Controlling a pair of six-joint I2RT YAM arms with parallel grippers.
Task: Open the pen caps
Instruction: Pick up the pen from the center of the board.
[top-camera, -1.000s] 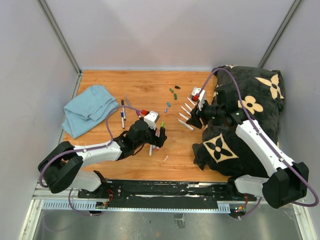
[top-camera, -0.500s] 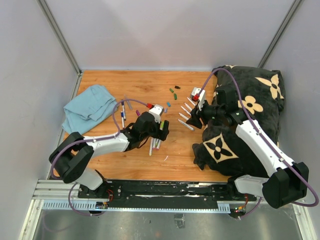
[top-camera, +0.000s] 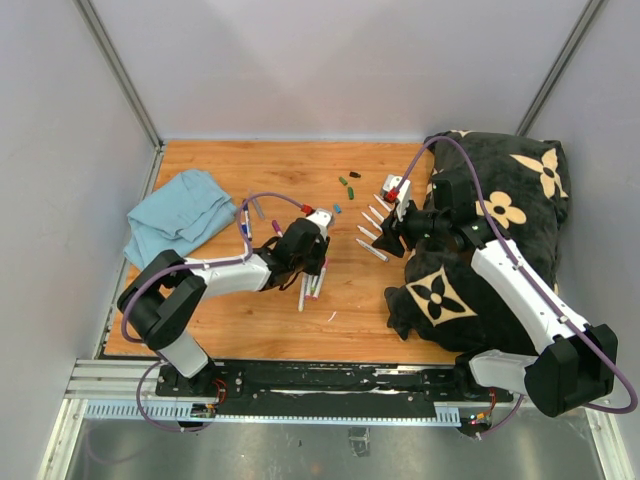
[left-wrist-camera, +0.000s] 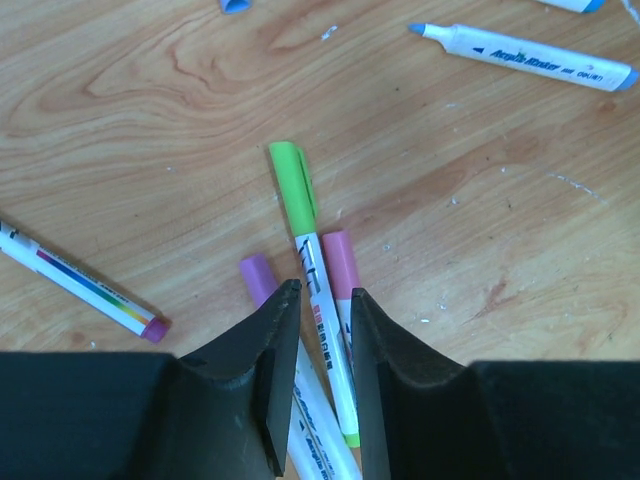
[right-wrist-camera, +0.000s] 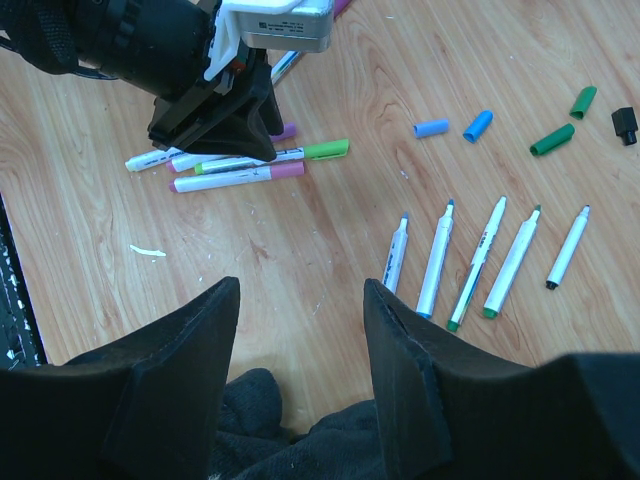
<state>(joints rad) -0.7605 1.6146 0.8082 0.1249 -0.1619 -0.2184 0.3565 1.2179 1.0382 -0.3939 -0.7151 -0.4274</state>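
Note:
Four pens lie bunched on the wooden table, with a green cap (left-wrist-camera: 290, 180), a pink cap (left-wrist-camera: 338, 262) and a purple cap (left-wrist-camera: 258, 278). My left gripper (left-wrist-camera: 325, 292) is down over this bunch (top-camera: 310, 285). Its jaws stand narrow on either side of the green-capped pen's white barrel, with slim gaps left. Loose pen caps (right-wrist-camera: 432, 128) in blue, green and black lie farther off (top-camera: 345, 185). A row of uncapped pens (right-wrist-camera: 478, 262) lies ahead of my right gripper (right-wrist-camera: 300, 285), which hangs open and empty.
A blue cloth (top-camera: 178, 217) is crumpled at the left, with more capped pens (top-camera: 245, 225) beside it. A black blanket with a flower pattern (top-camera: 500, 230) covers the right side under my right arm. Grey walls close in the table.
My left gripper has lowered onto the bunch of pens, and its jaws have narrowed from wide apart. The right arm has not moved.

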